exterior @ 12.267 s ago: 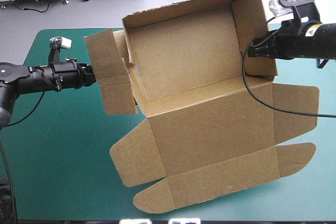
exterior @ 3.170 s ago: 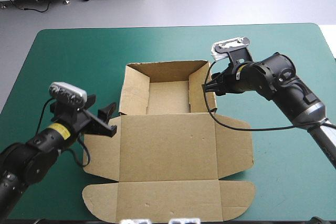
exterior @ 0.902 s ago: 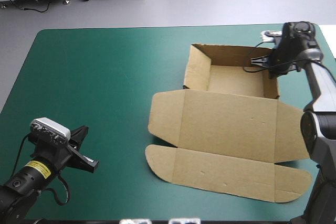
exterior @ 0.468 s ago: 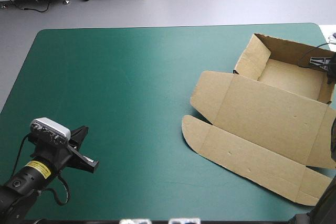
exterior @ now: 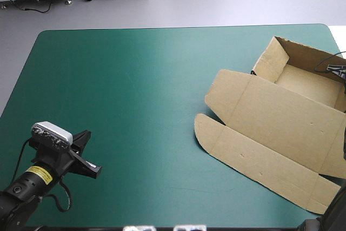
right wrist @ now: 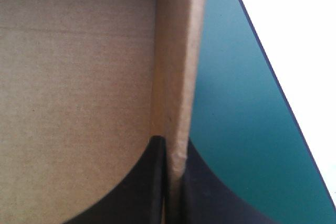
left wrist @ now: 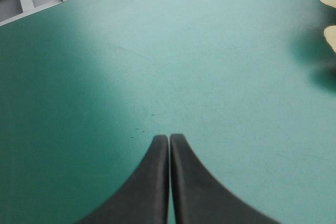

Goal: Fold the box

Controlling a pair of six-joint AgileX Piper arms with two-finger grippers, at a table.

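The brown box (exterior: 281, 117) lies at the table's right side as an open tray with its lid flat toward the front edge. My right gripper (exterior: 338, 70) is at the tray's right-hand wall, close to the table's right edge. In the right wrist view that gripper (right wrist: 170, 145) is shut on the box wall (right wrist: 176, 72), one finger inside the tray and one outside. My left gripper (exterior: 92, 166) rests near the front left corner, far from the box. In the left wrist view it (left wrist: 169, 137) is shut over bare teal-green cover, with nothing held.
Bare teal-green cover (exterior: 124, 90) spreads over the left and middle of the table. A corner of the box's lid (left wrist: 329, 38) shows far ahead of the left gripper. The table's right edge (right wrist: 262, 77) runs just beside the gripped wall.
The right gripper has dragged the box rightward and turned it, ending near the table's right edge. The left arm earlier drew back to the front left corner and has since stayed still.
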